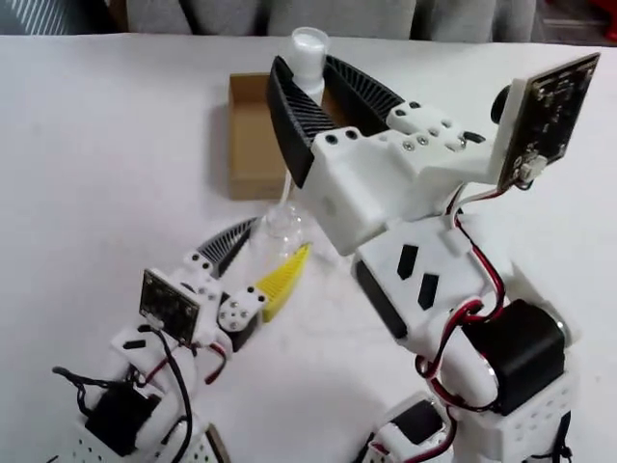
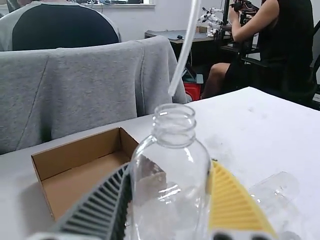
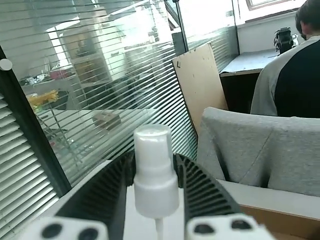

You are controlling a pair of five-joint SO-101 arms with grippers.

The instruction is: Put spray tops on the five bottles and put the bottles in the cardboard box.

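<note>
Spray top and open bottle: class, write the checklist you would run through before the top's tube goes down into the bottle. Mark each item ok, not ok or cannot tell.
1. Bottle upright between the fingers of the left hand: ok.
2. Bottle neck open, no top on it: ok.
3. Spray top clamped in the right hand, nozzle up: ok.
4. Tube hangs free, its end above the neck: ok.
5. Tube end in line with the opening: seems so from the left wrist view, but depth cannot tell.
6. Cardboard box open side up behind the bottle: ok.
</note>
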